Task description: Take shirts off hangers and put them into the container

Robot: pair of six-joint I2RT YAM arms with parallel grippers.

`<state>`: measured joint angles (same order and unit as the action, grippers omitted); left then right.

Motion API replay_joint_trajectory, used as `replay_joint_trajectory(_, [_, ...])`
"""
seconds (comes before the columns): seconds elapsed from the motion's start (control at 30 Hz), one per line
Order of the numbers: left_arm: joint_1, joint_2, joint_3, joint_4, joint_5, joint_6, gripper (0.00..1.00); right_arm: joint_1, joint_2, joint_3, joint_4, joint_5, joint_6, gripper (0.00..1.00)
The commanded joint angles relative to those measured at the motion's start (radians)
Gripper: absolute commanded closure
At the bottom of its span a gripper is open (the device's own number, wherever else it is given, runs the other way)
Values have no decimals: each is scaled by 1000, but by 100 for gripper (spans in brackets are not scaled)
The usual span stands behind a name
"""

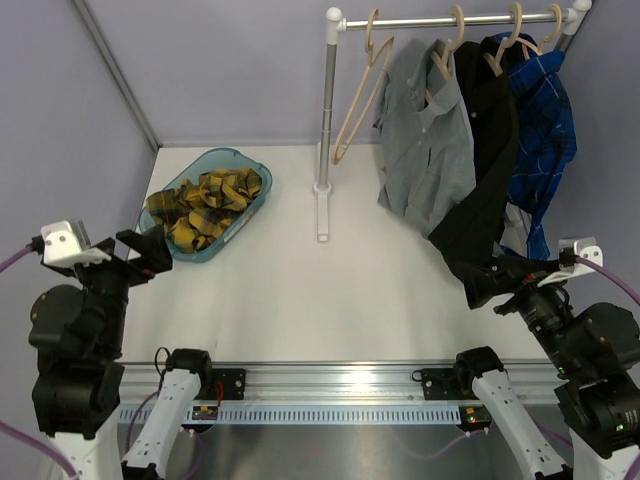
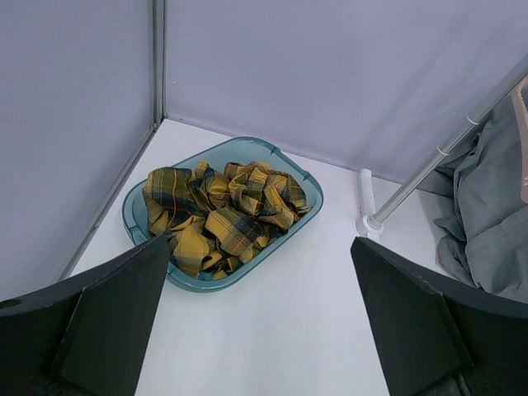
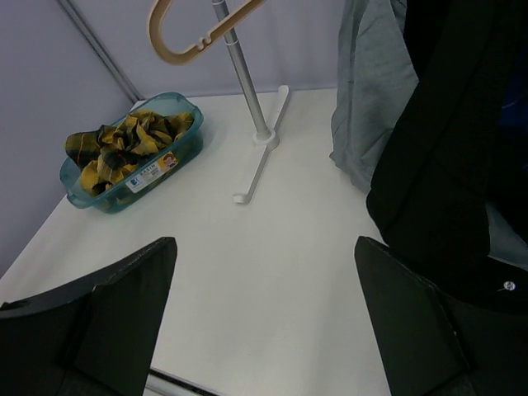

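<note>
- Overall, the work surface is a plain white table (image 1: 300, 300), matte and unmarked, shut in at the far and left sides by pale lavender-grey wall panels (image 1: 230, 70).
- A slim metal post (image 1: 115, 72) runs down the far-left corner where the two panels meet.
- An aluminium rail (image 1: 330, 380) runs along the near edge of the table, carrying both arm bases.
- A white-and-metal rail stand (image 1: 327, 100) rises from the far centre of the table. Its flat white foot points toward the near side and its crossbar runs to the right.
- The teal oval tub (image 1: 262, 192) sits on the table at far left, near the left wall and well apart from the stand. A small label (image 3: 148, 173) shows on its side.
- The yellow-and-black plaid shirt (image 1: 205, 205) lies crumpled inside the tub, filling it.
- One bare hanger (image 3: 172, 58), pale beige, hangs on the crossbar nearest the upright.
- To its right, on further hangers (image 1: 457, 25), hang the grey shirt (image 1: 420, 130), then the black shirt (image 1: 485, 170), then the blue-and-black plaid shirt (image 1: 545, 140), overlapping one another.
- The left gripper (image 1: 150, 255) is just near of the tub's near end, above the table. Its jaws are spread wide with nothing between them.
- The right gripper (image 1: 487, 283) is raised at near right, jaws likewise fully apart and holding nothing.
- The black shirt's lower hem hangs just beside the right gripper. Whether it touches cannot be told.
</note>
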<state>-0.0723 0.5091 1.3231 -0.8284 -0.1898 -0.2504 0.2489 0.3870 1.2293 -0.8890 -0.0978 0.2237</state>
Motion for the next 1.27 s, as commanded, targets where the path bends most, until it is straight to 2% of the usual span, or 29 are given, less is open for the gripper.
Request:
replay_joint_trajectory(0.0, [0,-76,-41,-51,3,17,1,7,-23,33,-4,87,-26,1])
replay_joint_trajectory(0.33, [-52,-198,-71,-138,-48,2,1,7,-103,50,5,188,-44,1])
replay_joint_trajectory(0.47, [-55,-196,-59,-135,-5,-13,1,7,-114,47,2,182,-44,0])
replay_joint_trajectory(1.23, [-72,-208,-133,-136,-19,-3,1,7,-125,15,36,175,-53,1])
